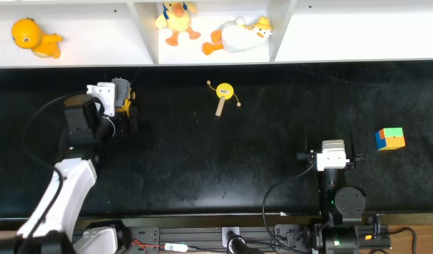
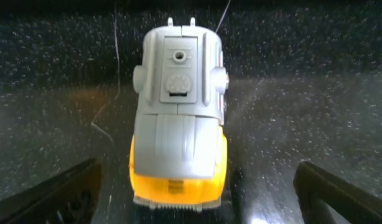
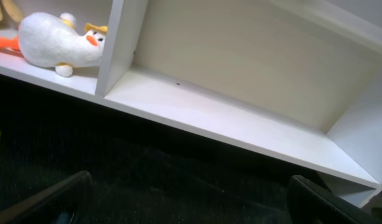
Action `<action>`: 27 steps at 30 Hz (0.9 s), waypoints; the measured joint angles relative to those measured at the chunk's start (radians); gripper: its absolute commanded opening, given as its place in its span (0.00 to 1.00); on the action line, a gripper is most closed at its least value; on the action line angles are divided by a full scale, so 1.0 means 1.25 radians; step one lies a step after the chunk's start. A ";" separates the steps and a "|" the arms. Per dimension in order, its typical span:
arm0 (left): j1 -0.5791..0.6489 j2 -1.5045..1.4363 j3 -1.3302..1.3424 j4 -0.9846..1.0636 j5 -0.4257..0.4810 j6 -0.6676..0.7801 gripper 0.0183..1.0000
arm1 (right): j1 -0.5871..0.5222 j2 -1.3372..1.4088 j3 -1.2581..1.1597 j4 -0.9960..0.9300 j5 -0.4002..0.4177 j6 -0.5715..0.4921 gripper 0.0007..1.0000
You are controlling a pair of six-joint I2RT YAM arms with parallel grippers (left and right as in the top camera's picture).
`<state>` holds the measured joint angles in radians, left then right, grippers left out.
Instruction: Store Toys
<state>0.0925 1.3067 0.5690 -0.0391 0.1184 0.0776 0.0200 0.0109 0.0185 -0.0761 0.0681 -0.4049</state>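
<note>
Two arms: the left one stands at the left of the black table; the right one at its right
Left gripper: over the far left part of the table; fingers spread wide, one on each side of the toy vehicle, neither touching it
Toy vehicle: grey body with a yellow end; on the table between the left gripper's fingers; yellow end towards the wrist
Right gripper: at the near right of the table; fingers spread apart, holding nothing; faces the shelf's right compartment
Shelf: white; along the far edge of the table; three compartments
Left compartment: orange-yellow duck
Middle compartment: yellow plush duck; white plush duck lying just right of it
Rattle: yellow disc on a wooden stick; on the table at mid-width, far side; well apart from both grippers
Cube: many-coloured; on the table right of the right gripper
</note>
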 measured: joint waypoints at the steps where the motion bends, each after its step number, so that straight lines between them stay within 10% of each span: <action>1: -0.001 0.013 0.000 0.016 -0.001 0.000 1.00 | 0.000 0.000 0.000 0.000 0.000 -0.001 1.00; 9: -0.001 0.103 0.002 0.081 -0.009 0.000 0.85 | 0.000 0.000 0.000 0.000 0.000 0.000 1.00; 18: -0.001 0.146 0.017 0.109 -0.021 0.002 0.43 | 0.000 0.000 0.000 0.000 0.000 0.000 1.00; 27: -0.001 -0.082 -0.020 -0.041 -0.043 0.002 0.40 | 0.000 0.000 0.000 0.000 0.000 0.000 1.00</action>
<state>0.0910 1.2041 0.5438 -0.0906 0.0650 0.0799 0.0200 0.0109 0.0185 -0.0765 0.0681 -0.4049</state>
